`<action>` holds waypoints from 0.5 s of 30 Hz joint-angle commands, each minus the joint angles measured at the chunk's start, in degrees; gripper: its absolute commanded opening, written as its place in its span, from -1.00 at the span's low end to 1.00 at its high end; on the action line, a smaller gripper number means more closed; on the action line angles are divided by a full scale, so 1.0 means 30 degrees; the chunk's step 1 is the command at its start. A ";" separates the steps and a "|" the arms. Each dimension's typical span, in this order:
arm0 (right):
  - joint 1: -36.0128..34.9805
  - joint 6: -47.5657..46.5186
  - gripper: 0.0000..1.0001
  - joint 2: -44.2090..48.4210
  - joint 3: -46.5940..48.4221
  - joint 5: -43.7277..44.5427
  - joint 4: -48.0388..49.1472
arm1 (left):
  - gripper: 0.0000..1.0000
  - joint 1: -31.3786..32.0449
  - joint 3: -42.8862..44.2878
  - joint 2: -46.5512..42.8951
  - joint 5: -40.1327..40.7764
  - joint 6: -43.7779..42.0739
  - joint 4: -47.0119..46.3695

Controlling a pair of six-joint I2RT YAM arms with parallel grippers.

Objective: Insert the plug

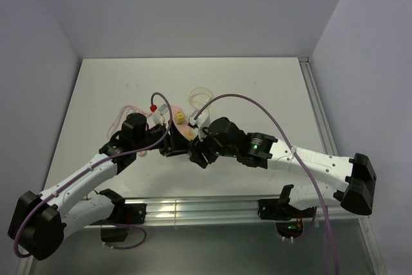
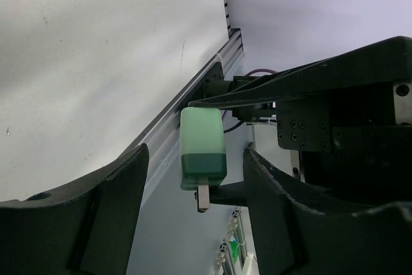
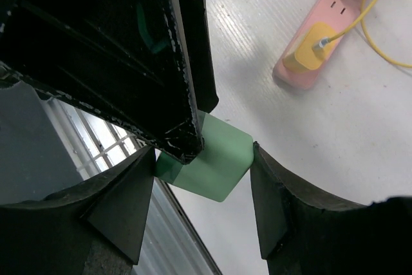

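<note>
I am clamping my right pincer (image 3: pixel 203 154) on the green plug (image 3: pixel 222 159). Both of its fingers (image 3: pixel 270 204) are pressing against opposite sides of the plug, and no gap is showing in my right wrist view. My left pincer (image 2: pixel 193 156) is standing apart around the same plug (image 2: pixel 201 140), with one finger (image 2: pixel 96 204) on each side. Background is showing between each finger and the green body, so this pincer is gripping nothing. From the left wrist, the plug's metal prong (image 2: pixel 203 198) is sticking out bare from its darker green end. In my right wrist view, one left finger is crossing over the top of the plug. It is probably not touching the plug there, but the overlap is hiding the gap.

The pink power strip (image 3: pixel 331 4) is lying flat on the white table (image 1: pixel 257 94). I am holding the plug on the near side of the strip, toward my bases, and bare table is showing between the two. Two yellow plugs (image 3: pixel 304 46) are sitting in the strip, and a thin yellow cable (image 3: pixel 351 27) is curving away from one of them, right beside the strip. From above, both my arms are converging just on the near side of the strip, with my wrists crowding together there. The aluminium rail (image 1: pixel 193 210) is running along the table edge, farther to the near side of the strip than the plug.
</note>
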State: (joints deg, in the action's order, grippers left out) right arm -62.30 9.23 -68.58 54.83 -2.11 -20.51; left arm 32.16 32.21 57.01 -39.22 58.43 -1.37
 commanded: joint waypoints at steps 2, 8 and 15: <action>-0.0238 -0.0324 -1.00 -0.0314 0.1205 0.0439 0.1037 | 0.29 0.0031 -0.0072 -0.0108 -0.0519 0.0385 -0.1126; -0.0443 -0.0295 -0.98 -0.0813 0.1586 0.0673 0.1008 | 0.17 0.0148 -0.0042 -0.0049 -0.0695 0.0298 -0.1127; -0.0473 -0.0236 -0.90 -0.1018 0.1880 0.1463 0.0861 | 0.00 0.0148 -0.0481 -0.0342 -0.0812 0.0356 -0.1273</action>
State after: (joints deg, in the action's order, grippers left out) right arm -63.29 9.13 -71.61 57.19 -0.12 -20.10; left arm 32.34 31.22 56.99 -39.94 59.53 -2.66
